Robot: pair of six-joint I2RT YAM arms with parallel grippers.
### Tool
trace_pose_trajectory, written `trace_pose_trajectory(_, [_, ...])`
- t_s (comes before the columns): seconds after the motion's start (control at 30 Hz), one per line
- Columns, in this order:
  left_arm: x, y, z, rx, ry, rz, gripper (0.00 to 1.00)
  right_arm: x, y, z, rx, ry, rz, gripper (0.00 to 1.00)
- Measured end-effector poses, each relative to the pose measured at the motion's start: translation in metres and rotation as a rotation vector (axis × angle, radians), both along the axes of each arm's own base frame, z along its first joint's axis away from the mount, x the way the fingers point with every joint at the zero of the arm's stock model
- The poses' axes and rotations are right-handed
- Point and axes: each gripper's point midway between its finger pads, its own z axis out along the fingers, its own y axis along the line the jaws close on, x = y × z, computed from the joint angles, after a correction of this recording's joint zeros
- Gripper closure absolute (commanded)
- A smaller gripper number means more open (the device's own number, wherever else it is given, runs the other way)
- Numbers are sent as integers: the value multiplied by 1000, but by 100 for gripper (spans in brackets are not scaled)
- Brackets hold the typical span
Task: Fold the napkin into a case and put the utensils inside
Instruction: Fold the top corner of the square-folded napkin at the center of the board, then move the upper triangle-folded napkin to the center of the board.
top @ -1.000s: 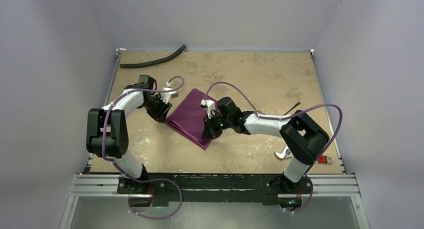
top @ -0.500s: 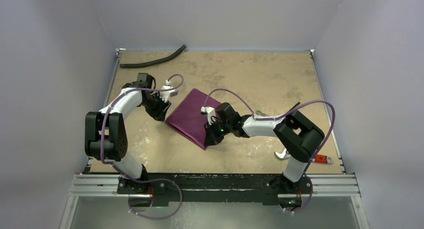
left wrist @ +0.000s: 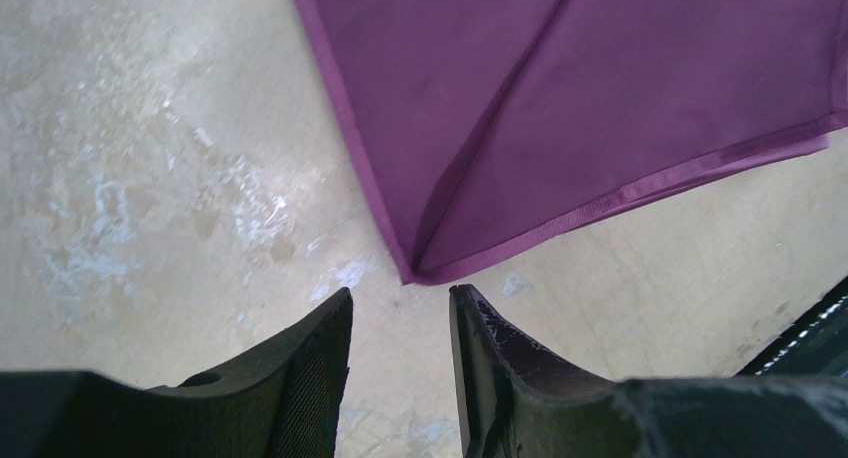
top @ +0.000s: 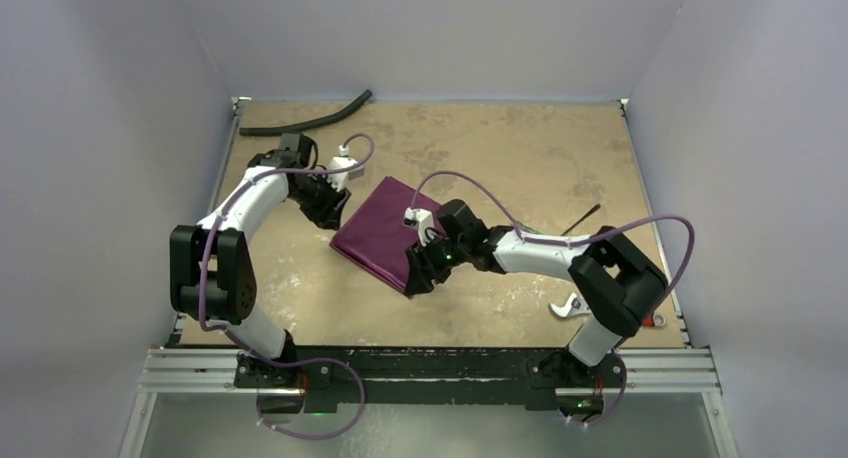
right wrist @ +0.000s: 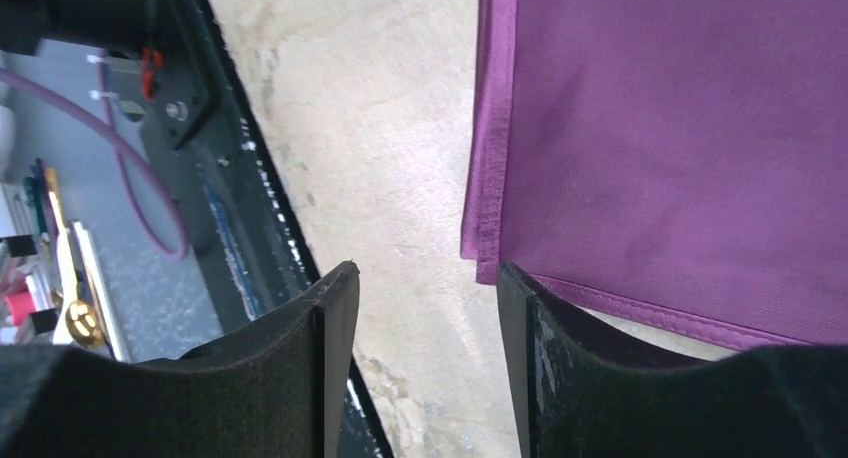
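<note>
The plum-purple napkin (top: pixel 381 232) lies folded into a flat slanted rectangle mid-table. My left gripper (top: pixel 331 211) sits at its left corner, open and empty. In the left wrist view its tips (left wrist: pixel 400 303) stop just short of the napkin (left wrist: pixel 600 98). My right gripper (top: pixel 418 278) is open at the near corner. There the napkin (right wrist: pixel 680 148) ends at the right fingertip (right wrist: pixel 512 283), and only bare table shows between the jaws (right wrist: pixel 428 273). Of the utensils, one thin dark handle (top: pixel 582 218) shows at the right, beyond the right arm.
A black rubber hose (top: pixel 305 124) lies at the far left. The silver jaws of a red-handled tool (top: pixel 568 306) poke out under the right arm's elbow. The black front rail (top: pixel 430 363) bounds the near edge, and pale walls close in the other sides.
My right gripper has opened, letting go of the napkin's near corner, and slid slightly toward the table's front. The left gripper has shifted a little toward the far side.
</note>
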Motion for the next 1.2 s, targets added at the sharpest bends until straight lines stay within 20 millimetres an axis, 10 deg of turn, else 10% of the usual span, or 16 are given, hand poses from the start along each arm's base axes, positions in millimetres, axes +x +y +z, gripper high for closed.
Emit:
trace_pose_trajectory(0.33, [2,-25,-17,-3,-4,-37,65,74,-31,53,166,9,-208,80])
trace_pose_trajectory(0.5, [-8,-15,-43,50,27,-23,65,118,-56,34,175,87,-377,94])
trace_pose_trajectory(0.83, [-4,-4,-58,106,-7,-11,66,135,-74,-29,142,273,-481,100])
trace_pose_trajectory(1.2, [-7,-1,-73,123,-1,-5,67,159,-78,-32,169,273,-500,100])
